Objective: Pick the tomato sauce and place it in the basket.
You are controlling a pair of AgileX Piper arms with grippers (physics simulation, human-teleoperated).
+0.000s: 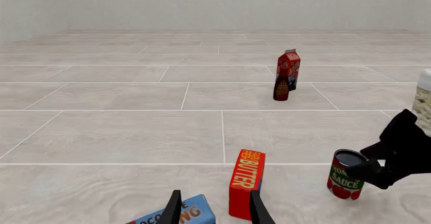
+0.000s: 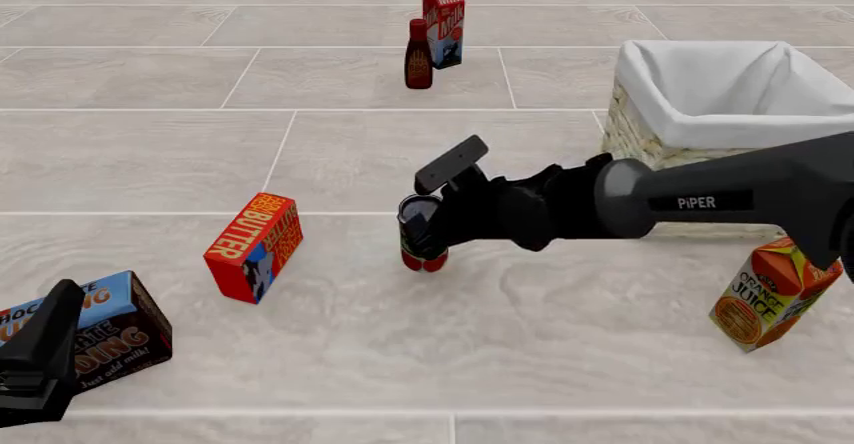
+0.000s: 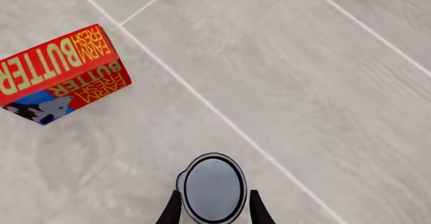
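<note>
The right gripper (image 2: 424, 226) is at the tomato sauce (image 2: 423, 235) with its jaws open (can upright on the table), left of the basket (image 2: 638, 136). The left gripper (image 1: 214, 207) is hovering with jaws wide.

Butter box (image 2: 254, 246), chocolate pudding box (image 2: 100, 330), orange juice carton (image 2: 771, 294), bottle (image 2: 418, 56).

One can (image 2: 423, 236), one basket (image 2: 641, 134), four cartons (image 2: 254, 247), one bottle (image 2: 418, 55)
</note>
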